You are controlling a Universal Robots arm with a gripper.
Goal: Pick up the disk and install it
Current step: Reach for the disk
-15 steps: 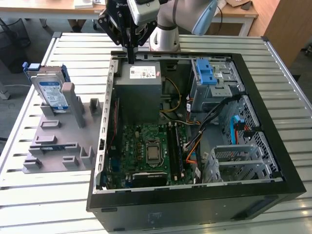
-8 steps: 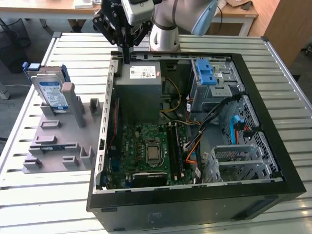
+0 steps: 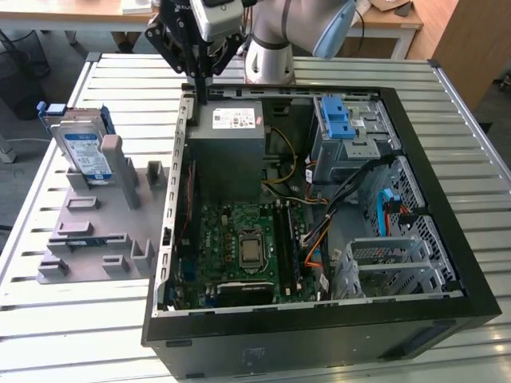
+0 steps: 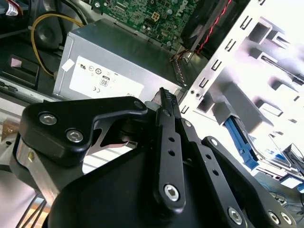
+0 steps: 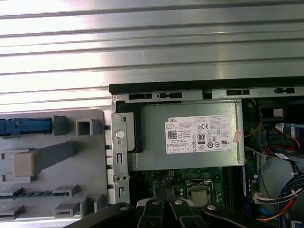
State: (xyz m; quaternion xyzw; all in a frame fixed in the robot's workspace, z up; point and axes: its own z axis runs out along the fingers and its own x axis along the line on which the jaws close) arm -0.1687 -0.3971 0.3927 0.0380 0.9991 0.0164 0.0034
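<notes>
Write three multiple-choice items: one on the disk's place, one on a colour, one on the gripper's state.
1. Where is the disk?
A. Upright in the grey fixture, on the exterior view's left of the case.
B. Inside the case.
C. On the floor.

2. What colour is its frame?
A. Red.
B. Blue.
C. Yellow.

3. How is the gripper?
A. Wide open.
B. Shut on the disk.
C. Shut, holding nothing.

1 A: it stands in the fixture.
2 B: blue edges show.
3 C: its fingertips meet, nothing between.
</notes>
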